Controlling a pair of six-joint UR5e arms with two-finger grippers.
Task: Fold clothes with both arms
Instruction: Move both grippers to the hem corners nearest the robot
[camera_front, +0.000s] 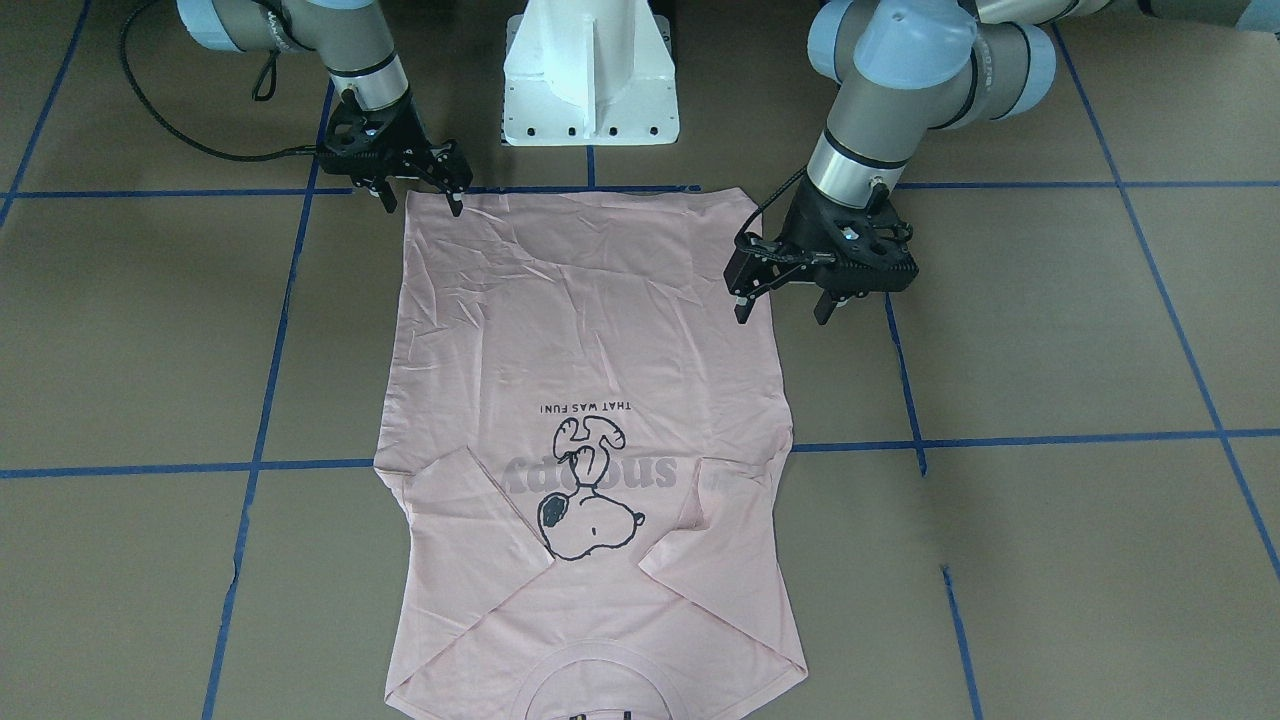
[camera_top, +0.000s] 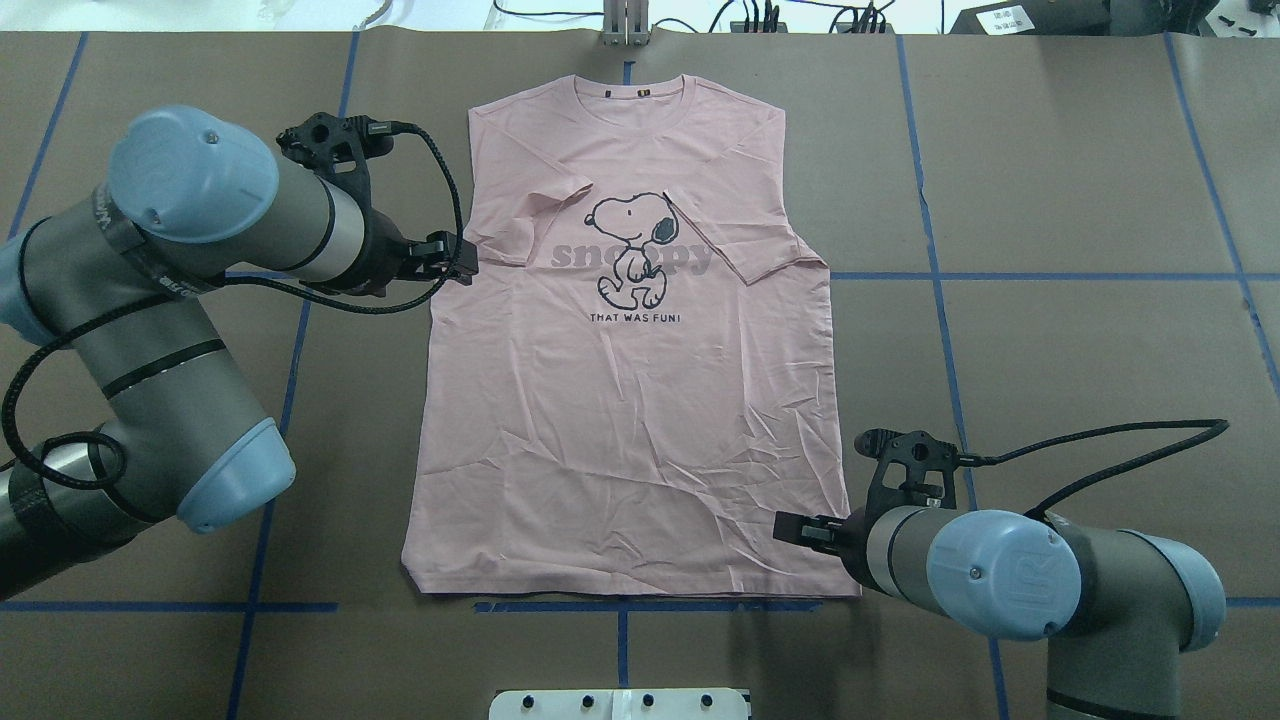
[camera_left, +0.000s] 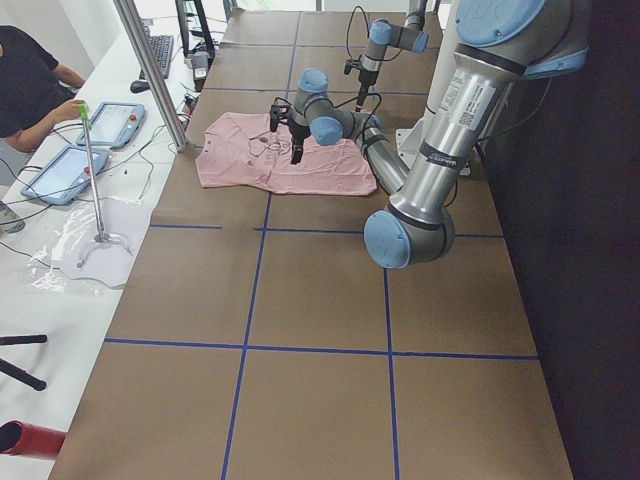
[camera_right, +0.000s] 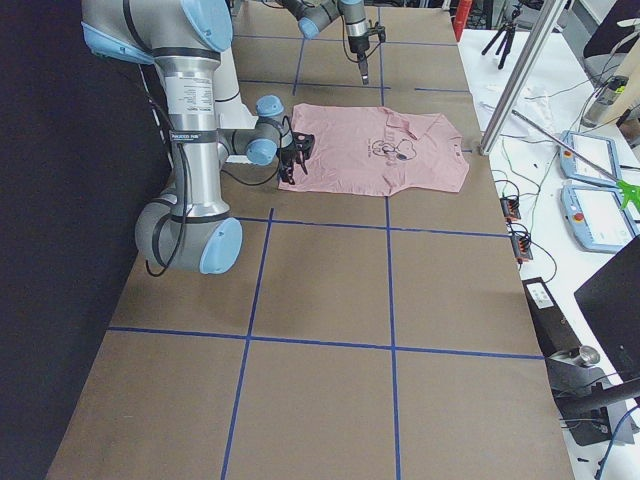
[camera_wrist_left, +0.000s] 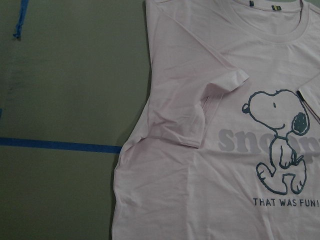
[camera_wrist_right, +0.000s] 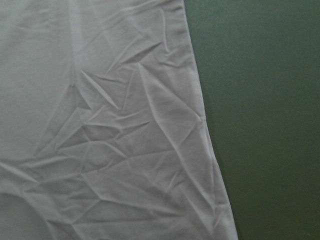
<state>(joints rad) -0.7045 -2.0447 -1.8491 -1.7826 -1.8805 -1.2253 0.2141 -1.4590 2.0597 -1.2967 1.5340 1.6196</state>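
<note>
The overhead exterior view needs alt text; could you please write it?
A pale pink Snoopy T-shirt lies flat on a brown table, sleeves folded inward. The left claw is beside one sleeve, the right claw at a hem corner.

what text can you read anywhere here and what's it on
"THAT WAS FUN!": black, on the T-shirt, below the Snoopy drawing.
"snoopy": grey, across the chest, middle letters behind the drawing.
"UR": on the blue joint cap of the right arm.
Neck tags: too small to read.
</note>
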